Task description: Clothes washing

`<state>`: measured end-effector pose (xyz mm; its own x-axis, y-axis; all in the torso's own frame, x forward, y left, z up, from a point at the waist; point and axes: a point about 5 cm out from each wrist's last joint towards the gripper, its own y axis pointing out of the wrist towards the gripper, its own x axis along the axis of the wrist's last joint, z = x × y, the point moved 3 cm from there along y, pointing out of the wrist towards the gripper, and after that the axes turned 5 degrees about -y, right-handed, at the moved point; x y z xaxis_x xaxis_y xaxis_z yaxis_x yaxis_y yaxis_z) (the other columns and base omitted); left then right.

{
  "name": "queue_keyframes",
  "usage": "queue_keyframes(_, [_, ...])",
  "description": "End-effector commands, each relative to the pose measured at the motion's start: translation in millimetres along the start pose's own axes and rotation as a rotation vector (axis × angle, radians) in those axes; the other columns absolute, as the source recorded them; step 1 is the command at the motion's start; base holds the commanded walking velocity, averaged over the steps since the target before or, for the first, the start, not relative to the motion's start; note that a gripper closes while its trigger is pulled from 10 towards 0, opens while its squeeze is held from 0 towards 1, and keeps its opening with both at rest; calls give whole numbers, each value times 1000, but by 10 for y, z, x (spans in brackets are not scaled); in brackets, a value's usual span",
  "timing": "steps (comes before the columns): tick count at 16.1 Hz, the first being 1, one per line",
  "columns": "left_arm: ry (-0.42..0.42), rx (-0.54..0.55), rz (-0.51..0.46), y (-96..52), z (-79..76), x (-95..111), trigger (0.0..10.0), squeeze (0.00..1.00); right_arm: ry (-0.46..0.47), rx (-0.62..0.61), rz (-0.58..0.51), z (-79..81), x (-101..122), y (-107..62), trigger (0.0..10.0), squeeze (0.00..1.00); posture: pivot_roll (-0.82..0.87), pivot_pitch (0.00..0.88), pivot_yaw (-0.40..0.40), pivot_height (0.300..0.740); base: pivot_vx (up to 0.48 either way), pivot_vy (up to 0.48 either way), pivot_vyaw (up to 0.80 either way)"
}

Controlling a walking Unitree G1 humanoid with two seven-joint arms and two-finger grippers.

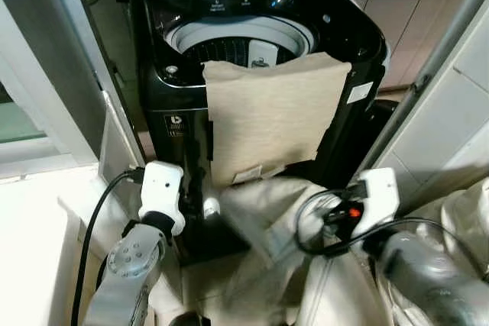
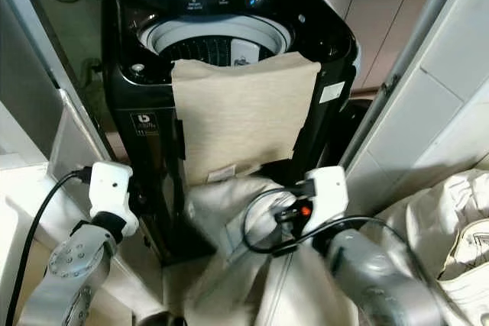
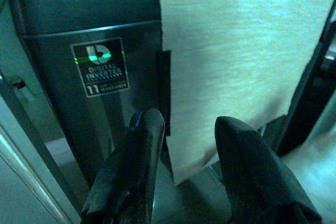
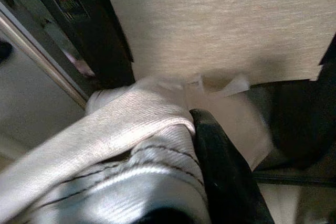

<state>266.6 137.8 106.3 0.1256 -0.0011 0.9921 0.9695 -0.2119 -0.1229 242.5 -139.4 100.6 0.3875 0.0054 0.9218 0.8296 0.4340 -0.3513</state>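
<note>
Facing the black top-loading washing machine (image 1: 252,43), we see a beige cloth (image 1: 267,116) draped over its front rim and hanging down the front panel. Our right gripper (image 4: 220,171) is low before the machine, pinching a pale cream garment (image 4: 131,129) that bunches over its finger (image 4: 223,182). Our left gripper (image 3: 186,145) hovers by the machine's lower front, near the cloth's edge, fingers (image 3: 137,156) spread and holding nothing.
</note>
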Motion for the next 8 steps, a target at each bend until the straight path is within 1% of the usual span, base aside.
queue_keyframes(1, [8, 1, -30, 44, -17, 96, 10000, 0, -73, -52, -41, -28, 66, 72, 10000, 0, 2, 64, -1, 740, 0, -458, 0])
queue_keyframes(2, [11, -4, -35, 53, -29, 112, 10000, 0, -105, -58, -33, -11, 30, 109, 10000, 0, 7, 64, -1, 740, 0, -480, 800])
queue_keyframes(3, [15, -7, -43, 63, -35, 140, 10000, 0, -151, -40, -50, 57, 52, 136, 10000, 0, 8, 65, -1, 740, 0, -480, 800])
queue_keyframes(4, [17, -4, -51, 73, -30, 160, 10000, 0, -147, -52, -83, 84, 91, 161, 10000, 0, 9, 65, 0, 740, 0, -480, 800])
queue_keyframes(5, [20, 0, -52, 80, -22, 170, 10000, 0, -128, -84, -130, 75, 140, 176, 10000, 0, 10, 66, 1, 740, 0, -480, 406])
queue_keyframes(6, [33, 13, -39, 85, -1, 165, 10000, 0, -92, -127, -161, 45, 187, 178, 10000, 0, 10, 69, 2, 740, 0, -409, 0])
queue_keyframes(7, [44, 36, -9, 96, 33, 153, 10000, 0, -106, -87, -194, 130, 284, 164, 10000, 0, 7, 70, 7, 740, 0, 0, 0])
queue_keyframes(8, [58, 40, -31, 102, 58, 207, 10000, 0, -100, -26, -231, 237, 377, 129, 10000, 0, 6, 69, 9, 740, 0, 0, 0])
